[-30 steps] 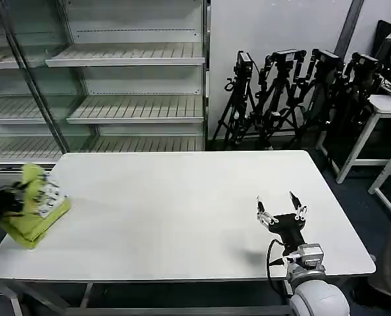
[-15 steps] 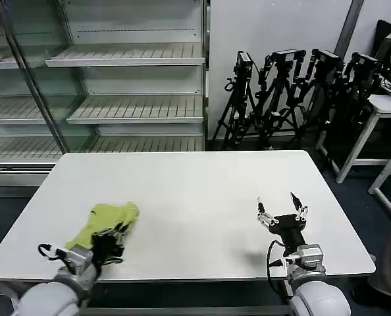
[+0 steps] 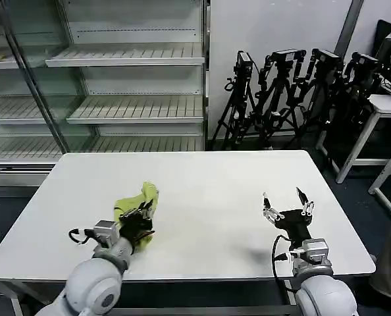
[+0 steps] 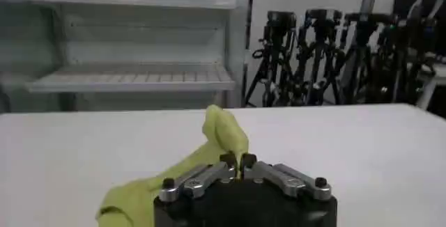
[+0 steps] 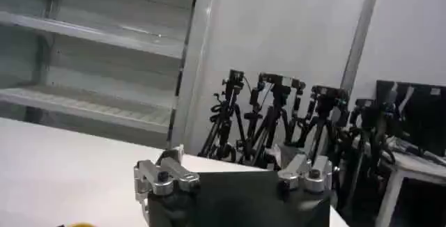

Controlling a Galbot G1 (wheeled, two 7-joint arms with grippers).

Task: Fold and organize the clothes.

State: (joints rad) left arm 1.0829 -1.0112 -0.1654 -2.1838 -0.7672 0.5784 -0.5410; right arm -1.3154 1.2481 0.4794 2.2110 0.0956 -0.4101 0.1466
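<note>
The clothes are a single lime yellow-green T-shirt (image 3: 137,199), bunched on the white table (image 3: 202,178) left of the middle. My left gripper (image 3: 145,212) is shut on a fold of it, and one end of the cloth sticks up past the fingers. In the left wrist view the shirt (image 4: 221,132) rises between the closed fingers of that gripper (image 4: 237,161). My right gripper (image 3: 287,201) stands open over the table's right front, holding nothing, well apart from the shirt. The right wrist view shows its spread fingers (image 5: 162,177).
Metal shelving (image 3: 130,92) stands behind the table on the left. A row of black tripods (image 3: 294,92) lines the back wall on the right. A second white table (image 3: 386,118) sits at the far right. The table's far half and middle are bare.
My left gripper has carried the shirt from the table's left edge rightward toward the middle front. The right gripper has shifted slightly and stays open.
</note>
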